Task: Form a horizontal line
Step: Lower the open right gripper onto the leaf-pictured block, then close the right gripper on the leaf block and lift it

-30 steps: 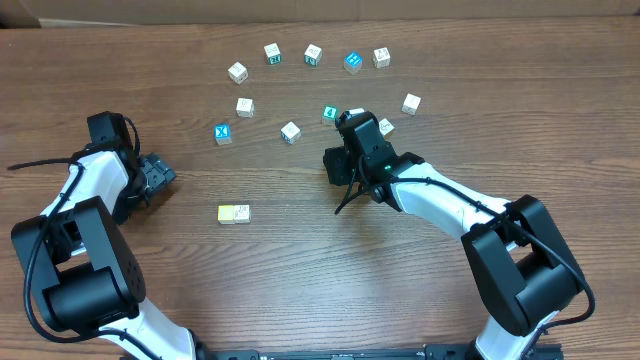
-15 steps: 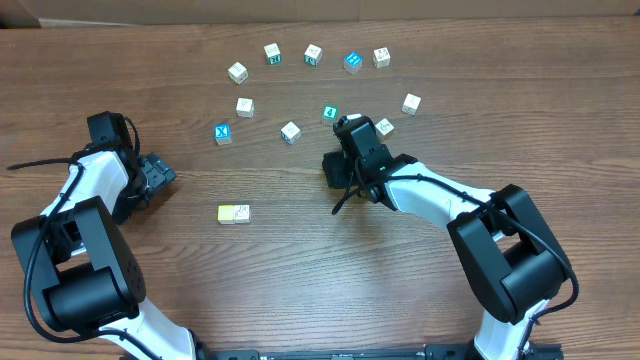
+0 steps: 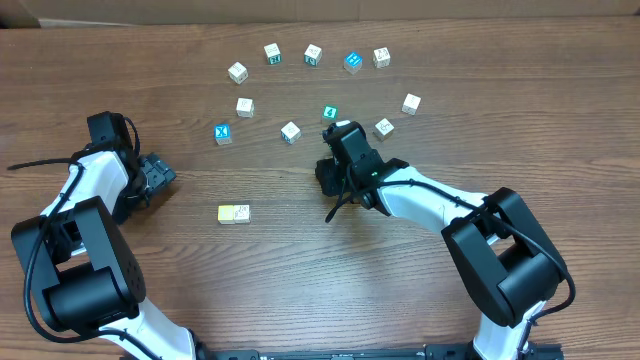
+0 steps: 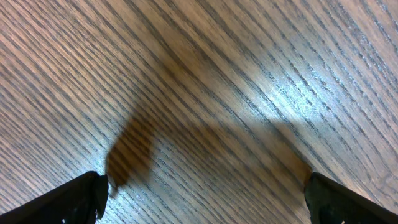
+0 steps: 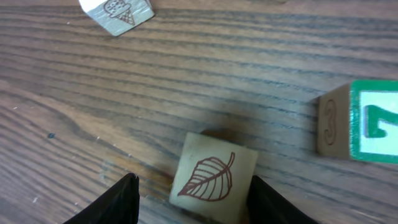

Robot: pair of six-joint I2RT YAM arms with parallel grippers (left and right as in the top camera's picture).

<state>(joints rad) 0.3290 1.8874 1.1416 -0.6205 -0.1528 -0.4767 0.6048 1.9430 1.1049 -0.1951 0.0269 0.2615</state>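
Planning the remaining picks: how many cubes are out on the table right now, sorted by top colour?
Blue cubes: 2
Teal-green cube: 1
Pale yellow cube: 1
White or pale cubes: 10, including the leaf cube at the right tool
Total: 14

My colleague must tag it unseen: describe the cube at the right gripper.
Find the right gripper, near the middle of the table. A pale cube sits between its open fingers. It alone bears a brown leaf; the neighbours are an ice-cream cube and a green-framed cube.
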